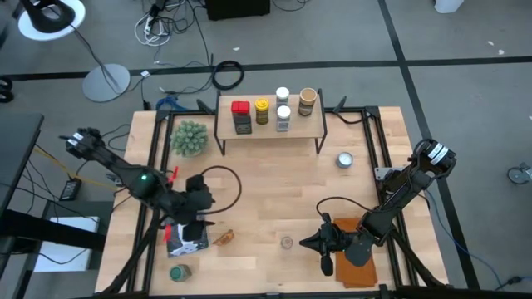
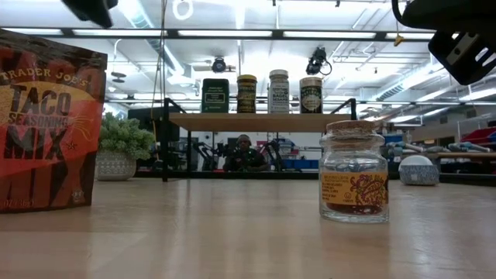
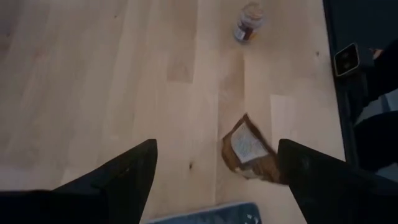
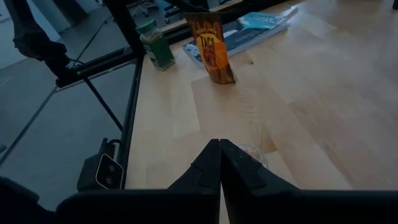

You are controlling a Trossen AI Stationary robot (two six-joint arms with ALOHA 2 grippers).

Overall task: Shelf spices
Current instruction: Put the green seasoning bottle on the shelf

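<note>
small glass jar well front of shelf: light, slick, fragile; grip body below cork. right gripper beside it, fingers together; left gripper apart.

Four cameras: one overhead, one at counter level, two on the wrists.
We see the whole counter from straight above; the low view looks level across it toward the shelf; both wrist views angle down close, sharing the taco seasoning packet and small glass jar.
</note>
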